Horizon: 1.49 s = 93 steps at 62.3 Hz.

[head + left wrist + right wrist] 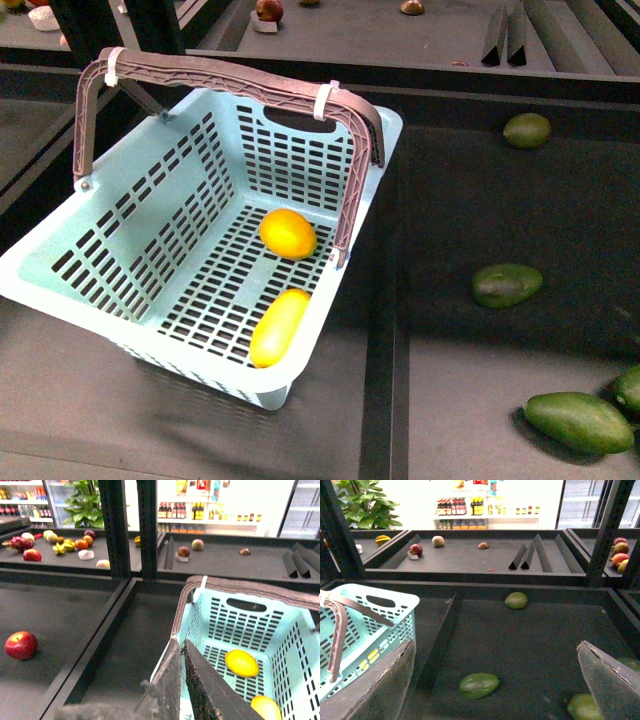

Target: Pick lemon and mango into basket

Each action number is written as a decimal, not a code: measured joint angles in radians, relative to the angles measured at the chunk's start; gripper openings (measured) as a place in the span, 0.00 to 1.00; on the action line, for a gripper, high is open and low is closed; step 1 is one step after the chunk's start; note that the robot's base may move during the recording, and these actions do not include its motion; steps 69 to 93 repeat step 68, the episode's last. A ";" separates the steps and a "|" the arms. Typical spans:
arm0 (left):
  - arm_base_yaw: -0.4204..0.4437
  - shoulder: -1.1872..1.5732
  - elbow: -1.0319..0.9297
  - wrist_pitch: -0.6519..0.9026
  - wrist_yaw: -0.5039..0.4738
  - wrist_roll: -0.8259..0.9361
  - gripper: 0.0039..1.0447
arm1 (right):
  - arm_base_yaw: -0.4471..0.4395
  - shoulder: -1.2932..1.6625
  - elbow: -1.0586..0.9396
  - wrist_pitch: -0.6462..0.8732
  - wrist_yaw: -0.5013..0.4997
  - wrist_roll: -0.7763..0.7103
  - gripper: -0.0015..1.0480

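The light teal basket (150, 230) stands on the dark shelf at the left, its brown handles raised. On its slotted floor lies the plump yellow lemon (287, 233), and nearer the front wall the longer yellow mango (278, 327). No arm shows in the front view. In the left wrist view my left gripper (180, 644) is shut with nothing in it, poised short of the basket's rim (190, 610), with the lemon (242, 663) and the mango (266, 707) beyond it. My right gripper (496, 649) is open and empty above the dark shelf, beside the basket (365, 630).
Dark green oval fruits lie right of the basket (507, 285) (527, 130) (578, 421). A raised divider (385, 330) runs between the two bins. A red apple (21, 645) sits in the left bin. More fruit lies on the back shelves (75, 544).
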 joint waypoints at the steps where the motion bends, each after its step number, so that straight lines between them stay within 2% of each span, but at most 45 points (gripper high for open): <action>1: 0.000 -0.016 0.000 -0.005 0.000 0.000 0.03 | 0.000 0.000 0.000 0.000 0.000 0.000 0.92; 35: 0.000 -0.028 0.000 -0.010 0.000 0.000 0.03 | 0.000 0.000 0.000 0.000 0.000 0.000 0.92; 42: 0.000 -0.028 0.000 -0.010 0.000 0.000 0.25 | 0.000 0.000 0.000 0.000 0.000 0.000 0.92; 46: 0.000 -0.028 0.000 -0.010 0.000 0.000 0.46 | 0.000 0.000 0.000 0.000 0.000 0.000 0.92; 60: 0.000 -0.028 0.000 -0.010 0.000 0.000 0.91 | 0.000 0.000 0.000 0.000 0.000 0.000 0.92; 62: 0.000 -0.028 0.000 -0.010 0.000 0.000 0.95 | 0.000 0.000 0.000 0.000 0.000 0.000 0.92; 93: 0.000 -0.028 0.000 -0.010 0.000 0.002 0.94 | 0.000 0.000 0.000 0.000 0.000 0.000 0.92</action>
